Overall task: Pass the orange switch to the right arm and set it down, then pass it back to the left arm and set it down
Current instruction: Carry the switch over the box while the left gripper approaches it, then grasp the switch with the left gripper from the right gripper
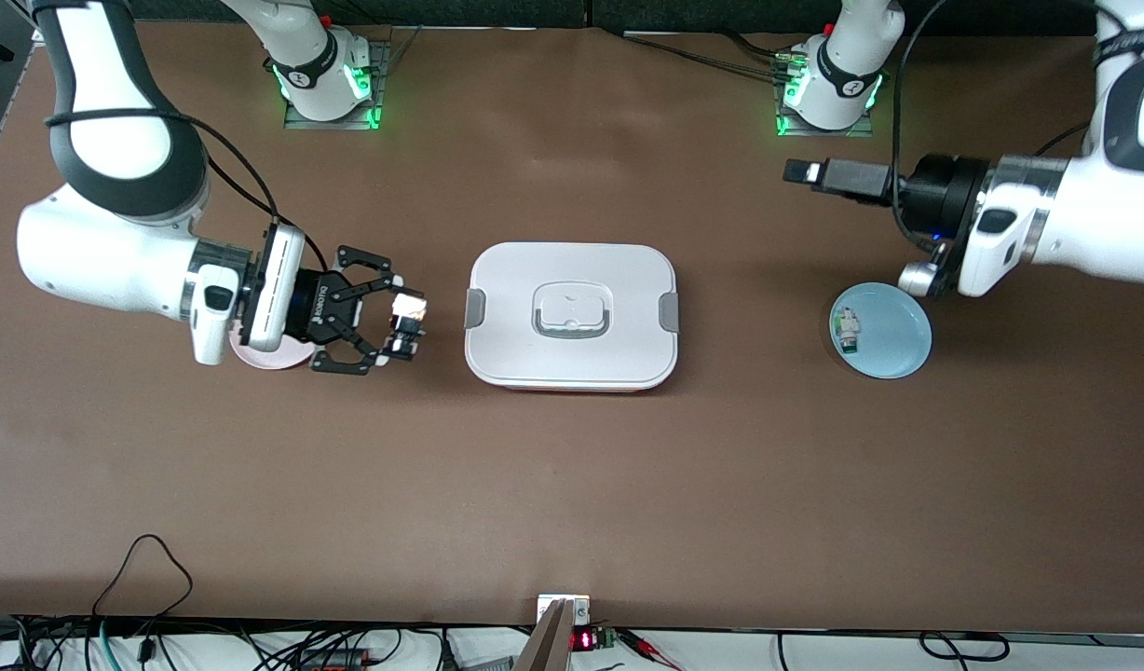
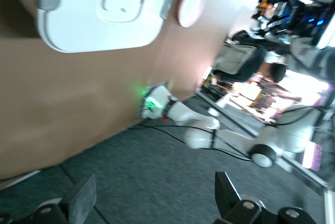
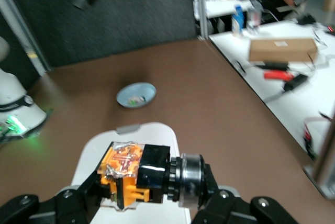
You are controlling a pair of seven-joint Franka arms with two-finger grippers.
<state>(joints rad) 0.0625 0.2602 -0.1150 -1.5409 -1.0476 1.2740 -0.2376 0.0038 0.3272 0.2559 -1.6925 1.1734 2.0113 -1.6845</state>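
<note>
The white box (image 1: 572, 315) is set at the middle of the table (image 1: 572, 485), its lid closed, with grey clips at both ends and a grey-rimmed handle recess on top. It lies directly between the two grippers, below the straight line from one to the other. A pink plate (image 1: 272, 356) is seen toward the right arm's end of the table, largely covered by the right wrist. A blue plate (image 1: 893, 335) is placed toward the left arm's end, and a small white-grey part with a green end (image 1: 847, 333) rests in it.

The right gripper (image 1: 400, 328) is held above the table just beside the box, between the box and the pink plate, with its fingers clamped on the orange switch (image 1: 406, 321). The switch is carried clear of the table. In the right wrist view the switch (image 3: 137, 174) is seen as a black blocky body with an orange end under a clear cover, copper contacts visible within, and a silver threaded collar at the other end.

The left gripper (image 2: 152, 203) is held above the table near the blue plate, its fingers spread apart and nothing between them.
</note>
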